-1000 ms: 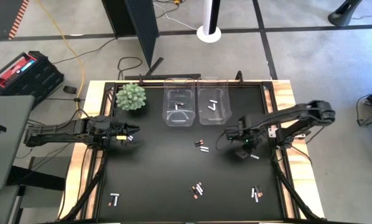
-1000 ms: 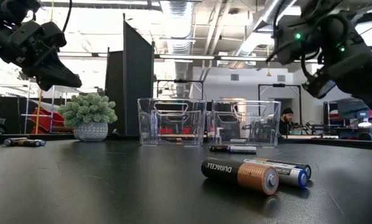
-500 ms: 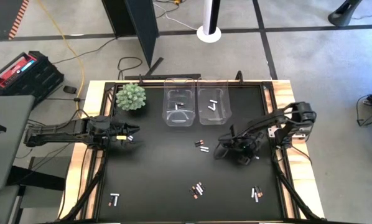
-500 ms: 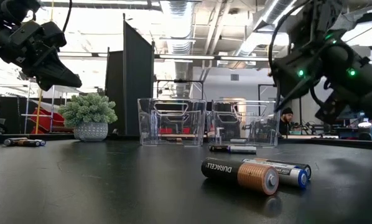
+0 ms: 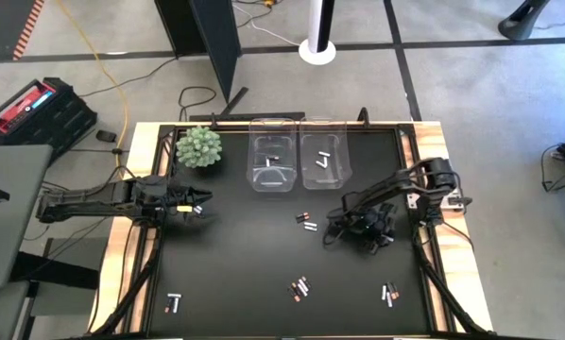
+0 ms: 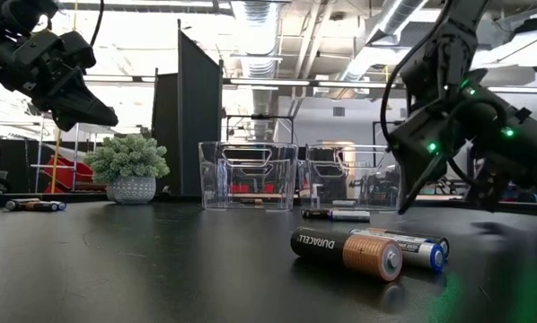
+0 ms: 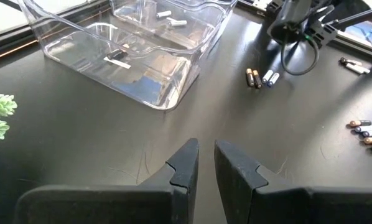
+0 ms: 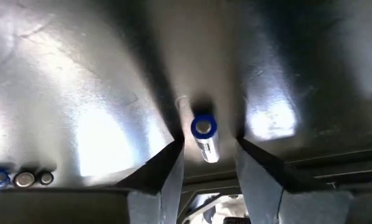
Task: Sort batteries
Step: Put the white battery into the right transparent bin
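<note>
High view: batteries [image 5: 300, 287] too small to tell brand or polarity; right gripper [image 5: 368, 236] fingers hidden under its own arm, battery there unseen; low view: right fingers cut off behind the arm; right wrist view: battery [image 8: 204, 138] lower end blurred, fingers cropped at the edge

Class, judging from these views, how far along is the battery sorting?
Done: a few batteries lie in each clear bin. In hand: the right gripper straddles a blue-tipped battery on the table, not yet gripped. Left: loose groups remain scattered; the left gripper waits near the plant.
</note>
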You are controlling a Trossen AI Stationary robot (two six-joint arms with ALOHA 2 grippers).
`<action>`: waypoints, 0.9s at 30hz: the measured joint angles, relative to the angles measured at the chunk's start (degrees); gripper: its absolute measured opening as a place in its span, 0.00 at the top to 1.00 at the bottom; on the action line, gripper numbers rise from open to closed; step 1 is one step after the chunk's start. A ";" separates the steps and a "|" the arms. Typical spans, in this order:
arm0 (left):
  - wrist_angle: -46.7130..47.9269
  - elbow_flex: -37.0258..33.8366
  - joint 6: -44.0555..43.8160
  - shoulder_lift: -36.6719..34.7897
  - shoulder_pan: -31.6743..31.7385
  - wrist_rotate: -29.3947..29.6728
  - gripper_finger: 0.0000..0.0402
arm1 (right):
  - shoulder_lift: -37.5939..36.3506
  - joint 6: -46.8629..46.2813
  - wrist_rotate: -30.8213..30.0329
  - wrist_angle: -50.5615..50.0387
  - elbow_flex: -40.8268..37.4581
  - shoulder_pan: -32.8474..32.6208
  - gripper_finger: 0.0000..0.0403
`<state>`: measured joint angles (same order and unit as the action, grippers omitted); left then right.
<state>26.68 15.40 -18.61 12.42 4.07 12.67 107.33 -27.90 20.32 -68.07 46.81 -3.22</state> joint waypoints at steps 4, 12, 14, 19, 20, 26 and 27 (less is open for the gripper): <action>0.02 0.00 -0.04 -0.01 0.00 0.00 0.88 | 0.63 0.56 0.41 1.70 -0.01 -0.02 0.68; 0.00 0.00 -0.05 -0.01 0.00 -0.02 0.88 | 0.50 0.36 0.45 2.09 -0.04 0.42 0.87; 0.02 0.00 -0.05 -0.02 0.00 -0.02 0.88 | 0.50 0.33 0.37 1.92 0.02 0.47 0.90; 0.00 0.00 -0.05 0.00 0.01 -0.02 0.88 | 0.50 0.33 0.15 1.53 0.04 0.46 0.93; 0.00 0.00 -0.05 -0.01 0.00 -0.02 0.88 | 0.50 0.33 0.11 1.49 0.04 0.46 0.93; 0.00 0.00 -0.05 -0.02 -0.01 -0.02 0.88 | 0.57 0.34 -0.74 0.65 0.45 0.46 0.92; 0.00 0.00 -0.05 -0.02 0.00 -0.02 0.88 | 0.55 0.32 -1.07 0.23 0.78 0.44 0.92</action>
<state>26.68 15.40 -18.65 12.40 4.06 12.64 107.88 -27.58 19.25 -67.84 47.58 -2.79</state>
